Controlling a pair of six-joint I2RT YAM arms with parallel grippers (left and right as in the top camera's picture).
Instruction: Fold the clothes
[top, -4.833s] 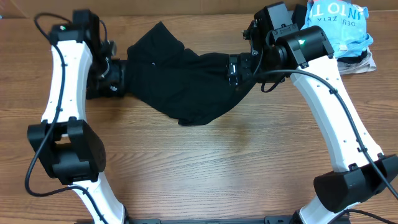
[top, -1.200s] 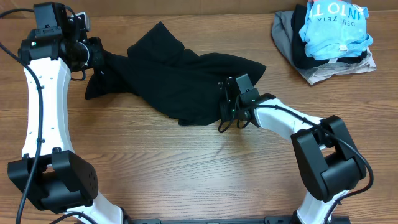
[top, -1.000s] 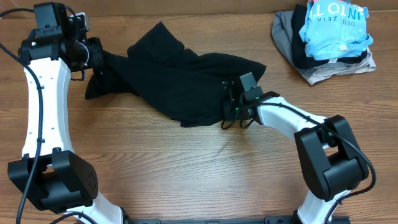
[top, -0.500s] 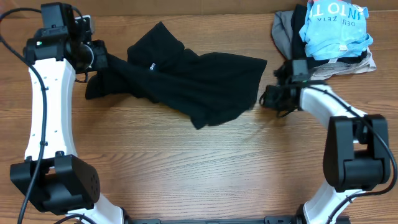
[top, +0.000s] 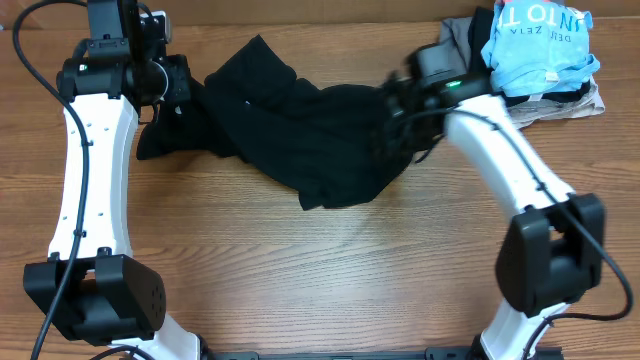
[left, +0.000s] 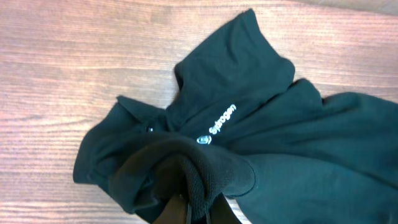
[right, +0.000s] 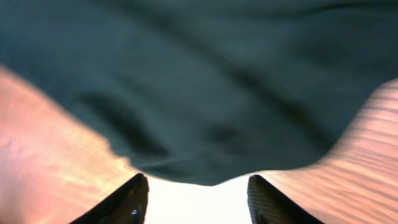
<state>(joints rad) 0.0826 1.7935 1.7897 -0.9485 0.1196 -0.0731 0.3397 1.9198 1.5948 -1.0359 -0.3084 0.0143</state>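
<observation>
The black T-shirt lies crumpled across the back middle of the wooden table. Its small white logo and text show in the left wrist view. My left gripper is shut on a bunch of the shirt's left end and holds it at the table's back left. My right gripper is open and empty, above the shirt's right edge. In the right wrist view the black fabric fills the frame just ahead of the spread fingers. That view is blurred.
A pile of folded garments stands at the back right corner, with a light blue shirt with dark blue lettering on top of grey and beige ones. Bare wooden table lies in front of the shirt.
My right arm swung from the table right of the shirt up and left, over the shirt's right edge. My left gripper shifted slightly right, still holding the fabric. The shirt's lower edge shifted a little.
</observation>
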